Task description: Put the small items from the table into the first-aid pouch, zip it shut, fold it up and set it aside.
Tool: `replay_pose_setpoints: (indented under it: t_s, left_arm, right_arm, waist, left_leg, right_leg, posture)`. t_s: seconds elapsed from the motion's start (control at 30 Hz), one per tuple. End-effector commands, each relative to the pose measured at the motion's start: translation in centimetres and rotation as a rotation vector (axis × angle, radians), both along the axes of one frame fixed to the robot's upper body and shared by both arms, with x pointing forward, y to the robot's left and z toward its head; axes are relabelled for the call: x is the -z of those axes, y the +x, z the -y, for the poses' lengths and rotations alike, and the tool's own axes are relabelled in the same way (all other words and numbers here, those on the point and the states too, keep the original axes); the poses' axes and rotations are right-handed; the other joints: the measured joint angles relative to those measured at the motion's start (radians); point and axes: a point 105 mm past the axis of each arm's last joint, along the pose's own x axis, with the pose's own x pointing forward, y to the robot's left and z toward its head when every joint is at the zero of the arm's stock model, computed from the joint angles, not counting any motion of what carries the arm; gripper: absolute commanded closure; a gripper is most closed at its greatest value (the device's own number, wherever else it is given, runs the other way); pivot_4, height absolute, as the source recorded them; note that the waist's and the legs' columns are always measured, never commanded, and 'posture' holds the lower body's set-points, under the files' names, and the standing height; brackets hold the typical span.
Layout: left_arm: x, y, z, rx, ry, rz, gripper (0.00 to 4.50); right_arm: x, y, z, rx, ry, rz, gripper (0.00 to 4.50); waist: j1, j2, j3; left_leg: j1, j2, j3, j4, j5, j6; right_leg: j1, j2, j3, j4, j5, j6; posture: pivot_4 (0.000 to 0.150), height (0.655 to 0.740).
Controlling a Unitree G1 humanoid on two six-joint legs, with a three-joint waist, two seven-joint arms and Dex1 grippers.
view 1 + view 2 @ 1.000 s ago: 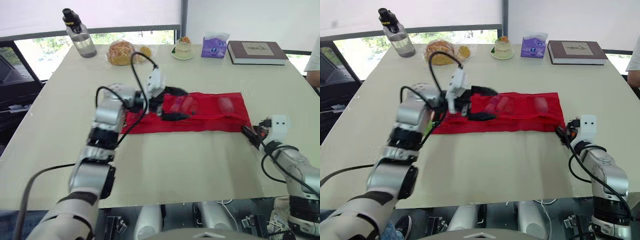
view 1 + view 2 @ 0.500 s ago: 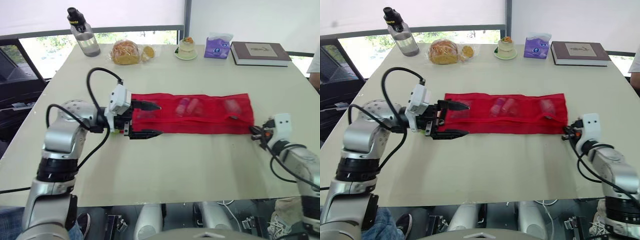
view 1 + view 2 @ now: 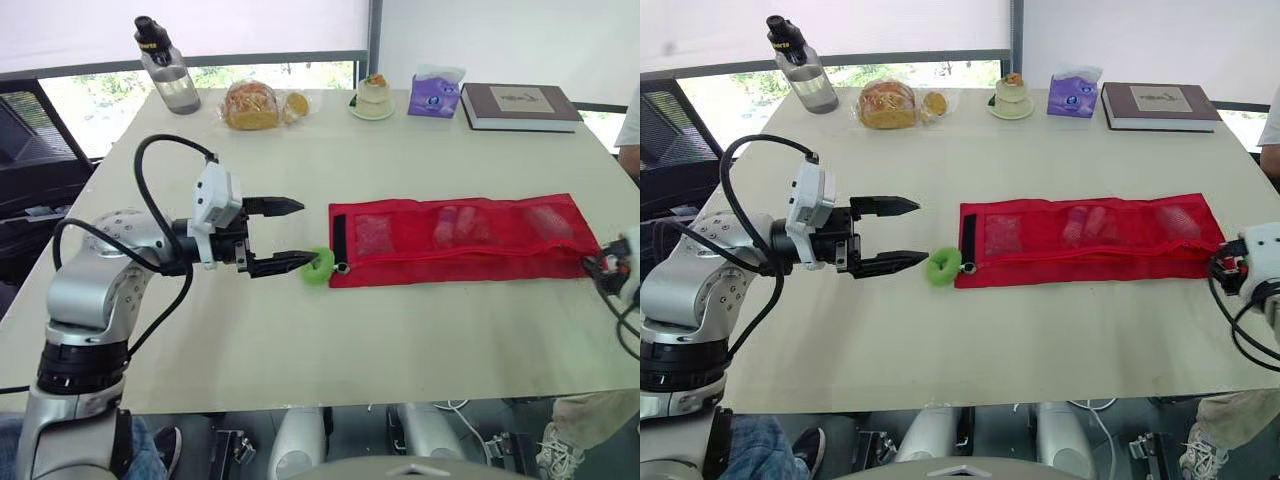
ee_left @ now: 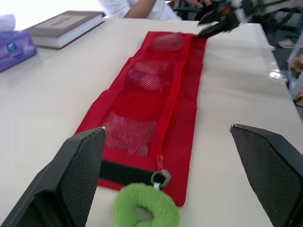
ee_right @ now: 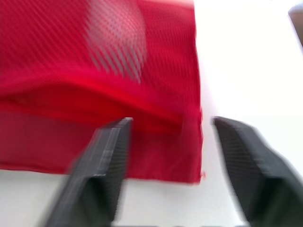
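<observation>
Head views: left pincer (image 3: 303,233) spread, the green pull ring (image 3: 320,268) just beyond its tips; red pouch (image 3: 460,240) flat on tabletop (image 3: 400,340).
Left wrist view: ring lies between the fingers.
Right wrist view: right pincer (image 5: 170,121) spread astride the pouch's end.

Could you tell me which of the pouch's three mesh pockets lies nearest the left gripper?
The pocket beside the black strip, at the green ring end; the other two lie farther along.
</observation>
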Motion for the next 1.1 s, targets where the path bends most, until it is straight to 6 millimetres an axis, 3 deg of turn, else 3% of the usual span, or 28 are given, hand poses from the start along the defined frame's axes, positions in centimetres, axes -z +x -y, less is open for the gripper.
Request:
replay_pose_setpoints:
  t_s: [0.03,0.13,0.23,0.47,0.83,1.0,1.1]
  left_arm:
    - [0.0,2.1,-1.9,-0.181,-0.064,-0.01,0.0]
    - [1.0,4.2,-3.4,-0.328,-0.084,-0.027,0.0]
    - [1.9,5.4,-4.2,-0.399,-0.198,-0.174,0.0]
    - [4.9,6.9,-2.7,-0.381,-0.308,-0.459,0.0]
    - [8.5,10.2,1.4,-0.353,-0.31,-0.678,0.0]
    - [10.7,9.4,3.2,-0.291,-0.287,-0.913,0.0]
    - [10.6,9.0,4.0,-0.23,-0.318,-0.975,0.0]
  right_arm:
    - [-3.6,-0.9,-3.1,-0.202,0.034,0.078,0.05]
    - [-4.4,-2.2,-6.4,-0.353,0.14,0.058,0.05]
    - [-5.4,-3.8,-10.3,-0.548,0.193,0.055,0.05]
    - [-6.8,-4.9,-14.9,-0.787,0.214,0.195,0.05]
    - [-7.8,-5.3,-16.5,-0.865,0.237,0.277,0.05]
    - [-7.3,-5.6,-16.5,-0.828,0.251,0.216,0.05]
    - [-7.3,-5.8,-16.5,-0.82,0.248,0.202,0.05]
  waist:
    - [0.0,0.0,0.0]
    - [0.001,-0.001,0.0]
    - [0.002,-0.001,0.0]
    - [0.003,-0.003,0.001]
    - [0.003,-0.004,0.001]
    - [0.007,-0.003,0.0]
    - [0.007,-0.003,0.0]
  left_leg:
    - [0.0,0.0,-0.001,0.0,0.0,0.0]
    - [0.001,0.001,-0.001,0.0,0.0,0.0]
    - [0.0,0.001,-0.002,0.001,0.0,0.0]
    - [-0.001,0.0,-0.001,0.001,0.0,0.0]
    - [-0.002,-0.001,-0.003,0.001,0.0,0.0]
    - [-0.001,-0.002,-0.005,0.001,0.0,0.0]
    - [-0.001,-0.002,-0.004,0.001,0.0,0.0]
  right_leg:
    - [0.0,0.0,0.0,0.0,0.0,0.0]
    - [0.001,0.001,-0.001,0.0,0.0,0.001]
    - [0.0,0.001,-0.001,0.0,0.0,0.001]
    - [0.0,0.0,-0.001,-0.001,0.0,0.001]
    - [0.0,0.0,-0.002,0.0,0.002,-0.003]
    - [0.001,0.0,-0.004,0.0,0.002,-0.003]
    - [0.001,-0.001,-0.003,0.0,0.002,-0.003]
  posture:
    - [0.15,0.74]
    - [0.15,0.74]
    - [0.15,0.74]
    - [0.15,0.74]
    - [0.15,0.74]
    - [0.15,0.74]
    - [0.15,0.74]
